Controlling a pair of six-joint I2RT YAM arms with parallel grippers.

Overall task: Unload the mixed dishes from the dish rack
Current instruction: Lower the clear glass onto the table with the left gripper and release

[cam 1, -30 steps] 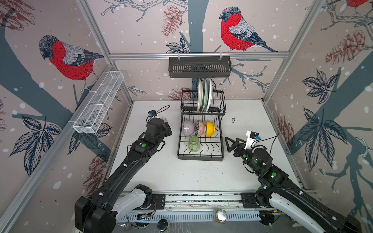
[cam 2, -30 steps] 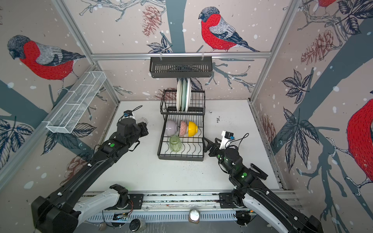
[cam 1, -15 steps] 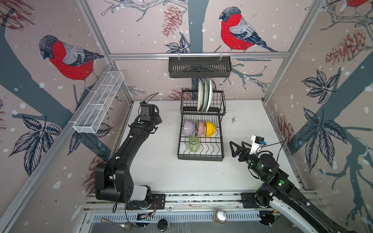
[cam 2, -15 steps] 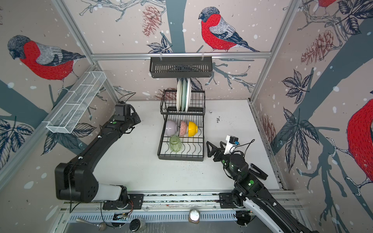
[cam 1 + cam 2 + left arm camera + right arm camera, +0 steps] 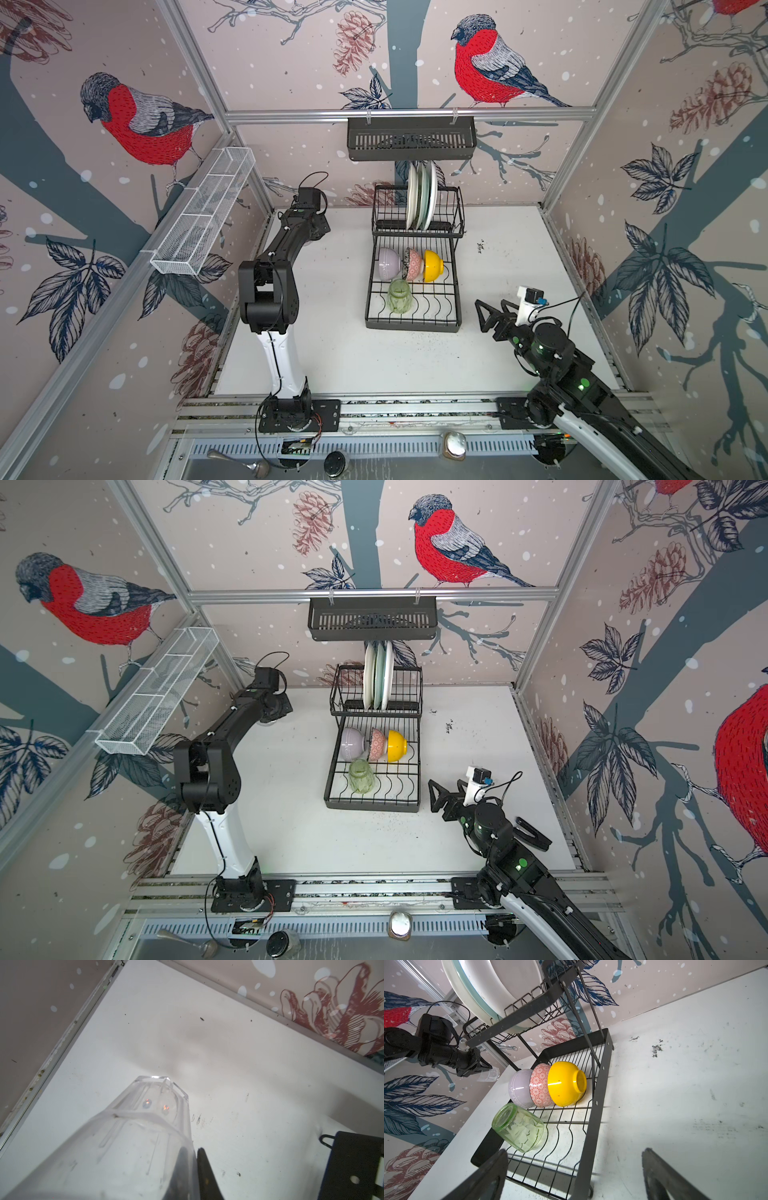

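Jaws first: left gripper is clenching the rim of the clear ribbed glass. One finger appears to be inside the mouth and one outside, so the glass is sticking out base-first past the fingertips. The left arm is reaching into the far-left corner of the table, well apart from the dish rack. My reading: I am setting this glass down, and the corner spot is keeping the middle free for later pieces. I cannot tell whether the base is touching the table or hovering just over it.

Right gripper is standing fully released, holding nothing. It is hovering just beside the rack's near right corner and facing into the lower tier. My reading: it is waiting there for the next pick.

Rack contents:
- **Lower tier:** it is carrying three bowls on their sides in a tight row, each touching the next: lilac bowl, pink-patterned bowl, yellow bowl. The yellow one is showing its foot toward the rack's right side.
- **Green glass:** the green glass is lying tilted among the curved prongs, just in front of the lilac bowl.
- **Upper tier:** it is holding three plates upright on edge and packed close, a mint one between two pale ones. Their prints are not readable.

Other containers: the white mesh basket on the left wall is showing nothing inside. The black slotted basket is hanging above the rack, and its contents are hidden from below.

Progress, as I judge it: early, with seven pieces waiting in the rack.
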